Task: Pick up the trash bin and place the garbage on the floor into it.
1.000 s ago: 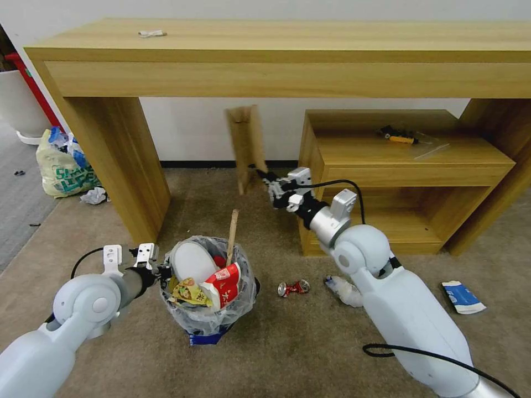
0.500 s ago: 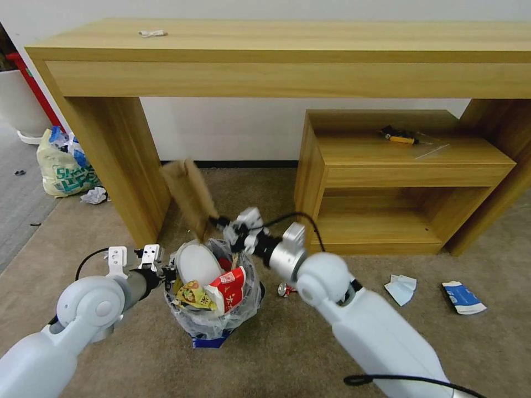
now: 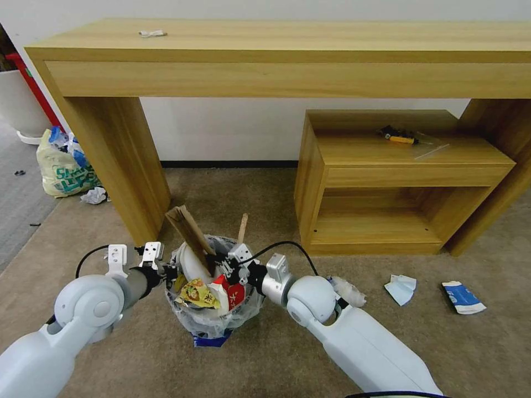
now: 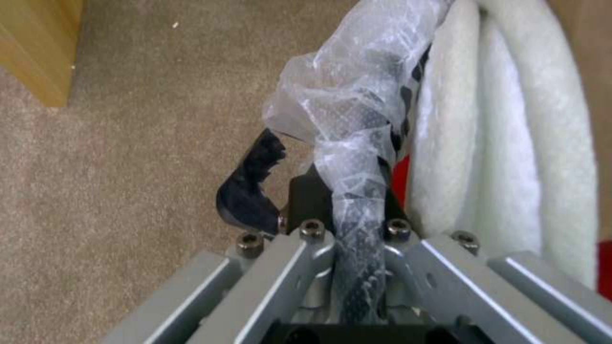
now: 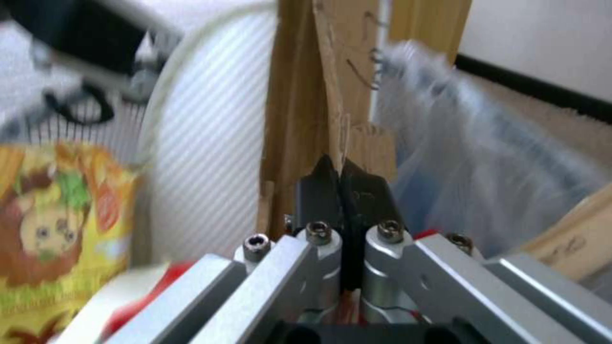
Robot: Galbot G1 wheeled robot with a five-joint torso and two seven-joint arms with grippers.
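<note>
The trash bin (image 3: 213,318), lined with a crinkly clear bag, stands on the carpet, stuffed with white slippers (image 3: 188,264), red wrappers (image 3: 231,292) and a wood stick (image 3: 242,228). My left gripper (image 3: 166,271) is shut on the bin's bagged rim (image 4: 344,110), seen close in the left wrist view (image 4: 347,191). My right gripper (image 3: 221,264) is shut on the cardboard piece (image 3: 188,232), whose lower end sits inside the bin beside a slipper (image 5: 210,167); the jaws pinch its edge (image 5: 319,95). On the floor lie a clear plastic wad (image 3: 349,291), a pale-blue tissue (image 3: 402,287) and a blue-white packet (image 3: 462,297).
A long wooden desk (image 3: 276,61) spans the back, its left leg (image 3: 119,166) just behind the bin. A low shelf unit (image 3: 398,182) stands to the right. A yellowish shopping bag (image 3: 63,166) and crumpled paper (image 3: 94,194) lie at the left.
My right arm swung the cardboard piece from left of the shelf unit leftward and down into the bin. The left gripper kept its hold on the rim.
</note>
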